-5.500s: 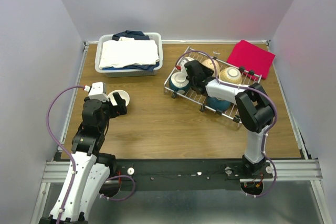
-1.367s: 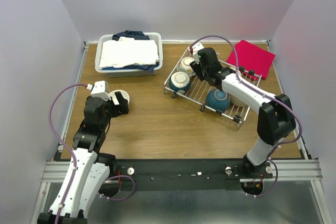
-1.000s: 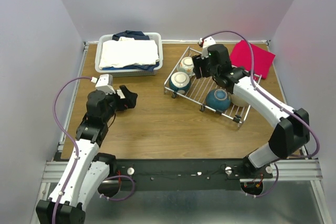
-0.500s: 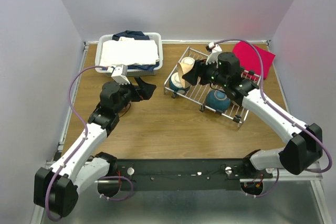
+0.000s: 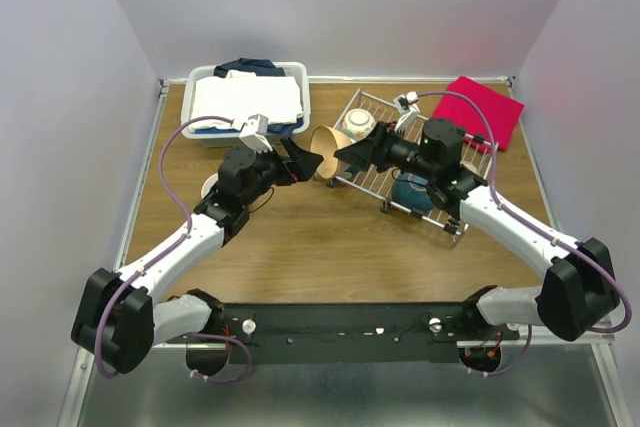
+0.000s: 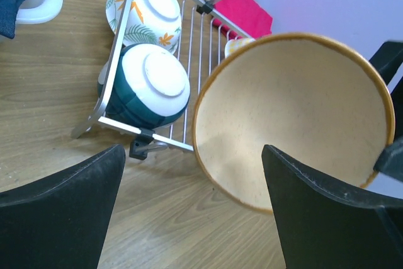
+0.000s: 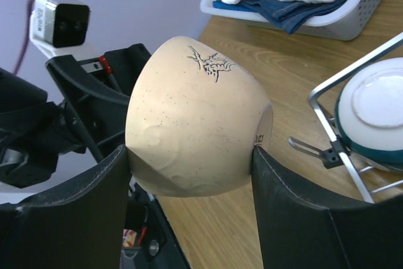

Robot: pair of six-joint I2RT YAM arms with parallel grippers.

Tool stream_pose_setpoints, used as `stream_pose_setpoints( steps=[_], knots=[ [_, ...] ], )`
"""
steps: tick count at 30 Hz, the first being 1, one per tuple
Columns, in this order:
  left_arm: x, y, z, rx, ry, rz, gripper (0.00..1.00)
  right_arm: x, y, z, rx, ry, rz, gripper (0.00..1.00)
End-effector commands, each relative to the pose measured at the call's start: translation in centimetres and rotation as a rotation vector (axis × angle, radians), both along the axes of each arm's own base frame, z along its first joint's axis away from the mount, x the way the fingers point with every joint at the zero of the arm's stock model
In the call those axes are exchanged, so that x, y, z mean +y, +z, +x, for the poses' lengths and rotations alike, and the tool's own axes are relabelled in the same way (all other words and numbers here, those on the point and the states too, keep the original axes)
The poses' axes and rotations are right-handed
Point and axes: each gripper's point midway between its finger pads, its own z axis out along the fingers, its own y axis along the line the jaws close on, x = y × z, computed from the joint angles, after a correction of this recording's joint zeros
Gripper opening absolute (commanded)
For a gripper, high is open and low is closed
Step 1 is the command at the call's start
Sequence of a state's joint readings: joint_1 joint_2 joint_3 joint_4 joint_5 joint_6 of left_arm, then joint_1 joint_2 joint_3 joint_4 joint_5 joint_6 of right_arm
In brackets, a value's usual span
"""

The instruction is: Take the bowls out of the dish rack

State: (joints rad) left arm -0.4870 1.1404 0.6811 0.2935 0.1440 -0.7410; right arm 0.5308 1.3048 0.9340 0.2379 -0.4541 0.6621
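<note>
Now that the right gripper [image 7: 189, 155], clamped on a speckled cream ceramic bowl [image 6: 293, 118], has cleared the silver wire dish rack [image 5: 365, 180], the wide-spread left gripper [image 6: 194, 150] invites a handover.

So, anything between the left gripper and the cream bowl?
Nothing visible. The left gripper is open and faces the mouth of the cream bowl, which the right gripper clamps; only air between.

Right fingers [image 5: 352, 151] hold a cream bowl [image 5: 325, 138], tipped toward the left fingers [image 5: 300, 160].
</note>
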Motion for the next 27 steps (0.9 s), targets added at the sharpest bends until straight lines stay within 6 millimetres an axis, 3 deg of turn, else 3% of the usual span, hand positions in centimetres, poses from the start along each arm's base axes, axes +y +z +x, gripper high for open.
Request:
stream_pose_setpoints(
  steps=[1,6,12,18,20,24,25,27],
  knots=[
    [0.0,1.1,0.9,-0.014,0.056,-0.085,0.96,0.6,5.1,-1.6,-0.097,0.066,0.189,0.36],
    [-0.3,0.2,1.1,0.029,0.059,-0.117,0.87,0.8,4.8,-2.2,-0.076,0.093,0.223,0.36],
    [-1.0,-0.5,0.8,0.074,0.038,-0.158,0.65,0.7,4.6,-2.5,-0.070,0.097,0.240,0.36],
    [-0.8,-0.5,0.4,0.077,0.038,-0.163,0.17,0.5,4.0,-2.9,-0.057,0.098,0.250,0.37],
    [-0.5,-0.3,0.2,0.072,0.043,-0.154,0.02,0.4,3.8,-3.1,-0.058,0.097,0.248,0.41],
    [0.5,-0.8,-0.2,0.074,0.073,-0.094,0.00,0.0,3.1,-3.4,-0.059,0.083,0.224,0.64],
    [0.8,-1.0,-0.3,0.066,0.079,-0.067,0.00,-0.3,2.9,-3.3,-0.051,0.066,0.211,0.75],
    [1.6,-1.2,-0.7,0.072,0.100,-0.025,0.00,-0.6,2.6,-3.3,-0.065,0.052,0.186,0.84]
  ],
)
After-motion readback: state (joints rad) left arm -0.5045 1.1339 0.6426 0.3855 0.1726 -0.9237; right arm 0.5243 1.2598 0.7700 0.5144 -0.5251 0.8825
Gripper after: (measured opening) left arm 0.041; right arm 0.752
